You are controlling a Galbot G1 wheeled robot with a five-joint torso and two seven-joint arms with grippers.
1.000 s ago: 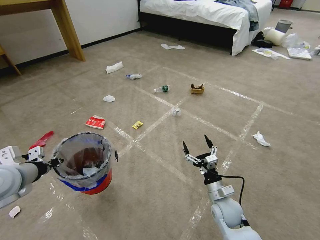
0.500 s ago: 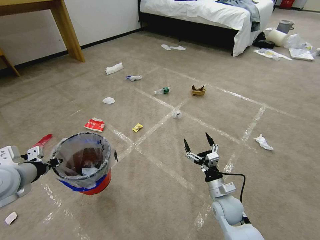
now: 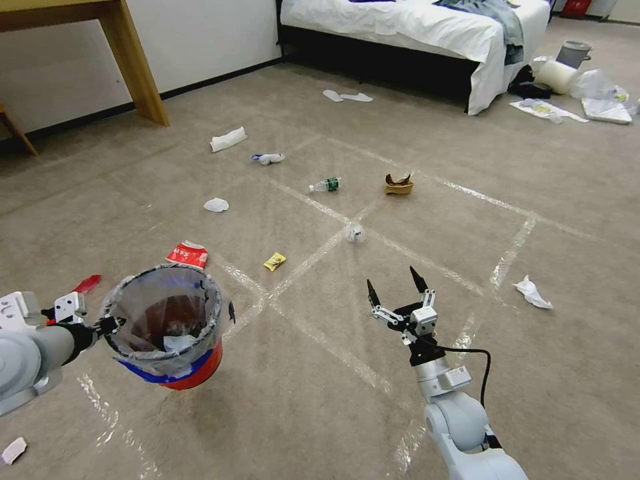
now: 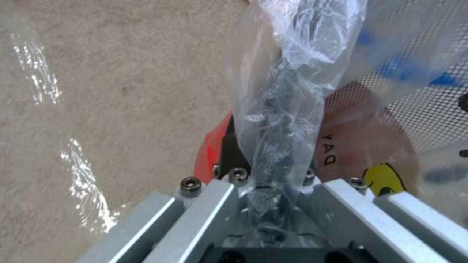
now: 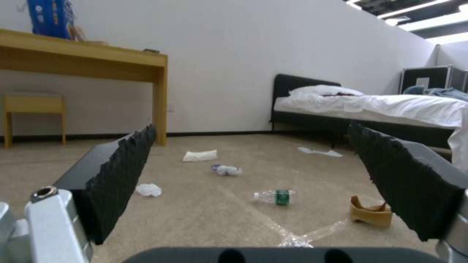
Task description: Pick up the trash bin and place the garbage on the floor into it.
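Crinkled plastic liner (image 4: 287, 91) hides the left gripper's fingertips (image 4: 265, 171); bed (image 3: 427, 27) and wooden desk (image 3: 73, 13) cut off at the head view's top edge

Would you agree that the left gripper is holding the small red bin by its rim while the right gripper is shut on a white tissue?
Not quite: the right gripper is open and empty, as the head view shows. The left gripper does hold the small red bin by its rim.
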